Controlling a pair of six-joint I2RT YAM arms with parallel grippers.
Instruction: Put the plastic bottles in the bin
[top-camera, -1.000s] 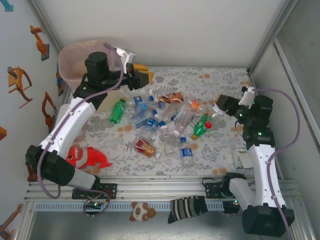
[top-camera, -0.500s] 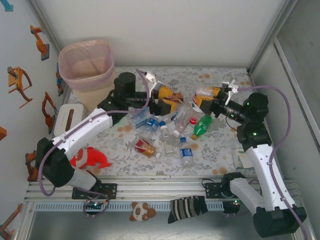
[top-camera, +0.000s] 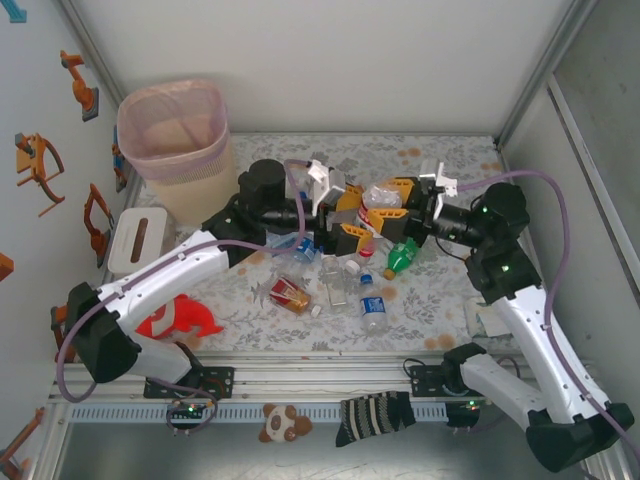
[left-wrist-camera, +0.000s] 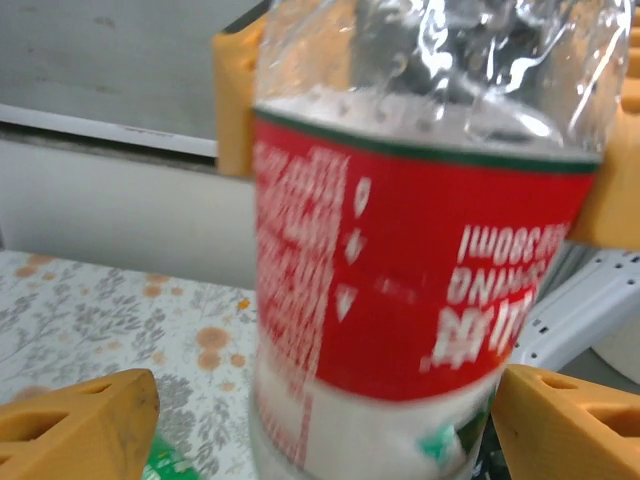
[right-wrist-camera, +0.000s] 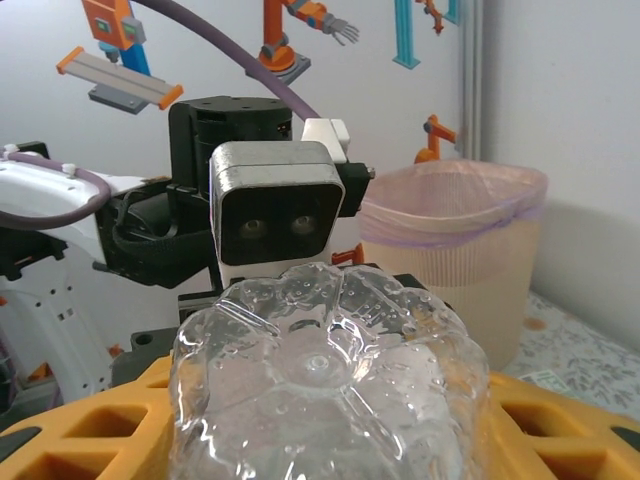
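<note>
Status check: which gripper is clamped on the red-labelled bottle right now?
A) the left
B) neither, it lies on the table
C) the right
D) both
C: the right gripper has its fingers pressed against both sides of the red-labelled bottle at its base, while the left gripper is spread wide around it, with one finger plainly clear of the bottle.

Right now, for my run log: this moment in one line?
right jaws: shut on red-label bottle | left jaws: open, flanking it | other bottles: on table | bin: back left
</note>
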